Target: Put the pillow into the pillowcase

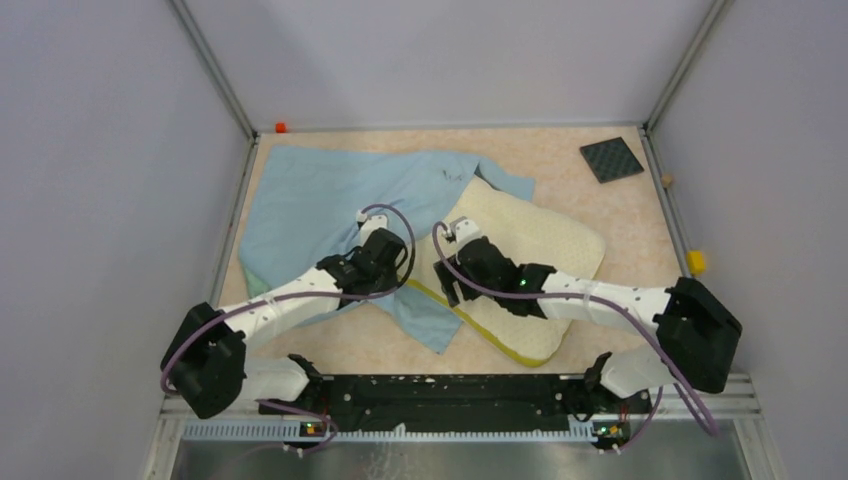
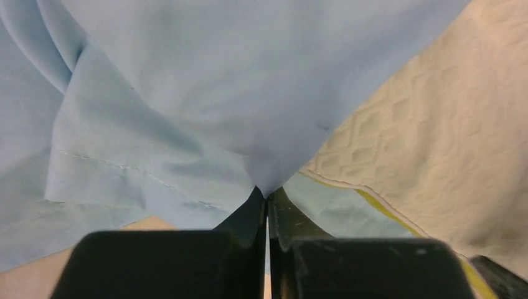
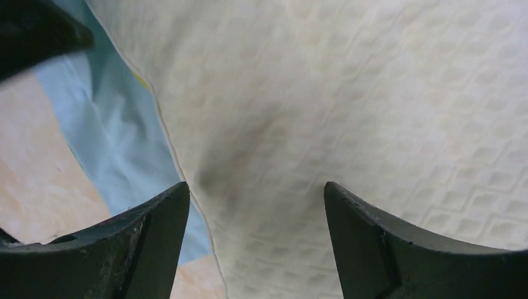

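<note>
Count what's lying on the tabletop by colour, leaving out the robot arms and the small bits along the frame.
Light blue: 1, the pillowcase
Cream-white: 1, the pillow
Dark grey: 1, the square pad
Total: 3

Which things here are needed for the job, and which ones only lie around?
Job: pillow; pillowcase; left pincer, shut on the pillowcase; right pincer, open over the pillow.
Lying about: dark square pad; yellow block; orange bit.
</note>
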Robot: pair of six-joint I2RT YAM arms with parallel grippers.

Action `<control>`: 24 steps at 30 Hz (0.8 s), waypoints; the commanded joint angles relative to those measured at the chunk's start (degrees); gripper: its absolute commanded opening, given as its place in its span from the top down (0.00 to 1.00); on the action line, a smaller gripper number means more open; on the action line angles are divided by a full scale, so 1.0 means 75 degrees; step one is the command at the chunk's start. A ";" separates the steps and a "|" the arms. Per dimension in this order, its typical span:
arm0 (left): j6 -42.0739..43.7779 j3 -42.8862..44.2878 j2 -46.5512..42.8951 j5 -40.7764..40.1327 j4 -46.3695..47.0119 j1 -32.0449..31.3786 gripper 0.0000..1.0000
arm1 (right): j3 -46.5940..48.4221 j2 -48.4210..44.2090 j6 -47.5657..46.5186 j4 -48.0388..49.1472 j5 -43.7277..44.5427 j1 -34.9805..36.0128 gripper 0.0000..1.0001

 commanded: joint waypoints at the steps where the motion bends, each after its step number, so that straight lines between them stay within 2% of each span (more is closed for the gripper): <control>1: 0.0032 0.0003 -0.0488 0.0030 0.0335 -0.0023 1.00 | -0.0672 0.0265 -0.0449 0.0916 0.0308 0.0407 0.22; 5: 0.0250 0.0198 -0.0708 0.0473 0.0279 -0.0034 1.00 | -0.0626 0.0901 -0.0369 0.1454 0.0591 0.0405 0.25; 7: 0.0480 0.0369 -0.0856 0.0756 0.0207 -0.0050 1.00 | -0.0352 0.0968 -0.0221 0.1386 0.0897 0.0388 0.32; 8: 0.0621 0.0427 -0.0974 0.0901 0.0223 -0.0075 1.00 | -0.0137 0.0941 -0.0174 0.1325 0.0907 0.0362 0.43; 9: 0.0843 0.0445 -0.1131 0.1135 0.0399 -0.0090 1.00 | 0.0100 0.0890 -0.0052 0.1181 0.0929 0.0331 0.61; 10: 0.1022 0.0464 -0.1271 0.1436 0.0513 -0.0095 1.00 | 0.0449 0.0820 0.0142 0.0903 0.0808 0.0218 0.87; 11: 0.1158 0.0526 -0.1380 0.1688 0.0588 -0.0109 1.00 | 0.0759 0.0748 0.0355 0.0680 0.0541 0.0081 1.00; 18: 0.2271 0.1466 -0.1615 0.3169 0.0686 -0.0926 1.00 | 0.3279 0.0139 0.1487 -0.0639 -0.0295 -0.0458 1.00; 24: 0.2727 0.2806 -0.2025 0.3675 0.0860 -0.1578 1.00 | 0.4229 0.0108 0.2189 -0.1159 -0.0896 -0.0698 1.00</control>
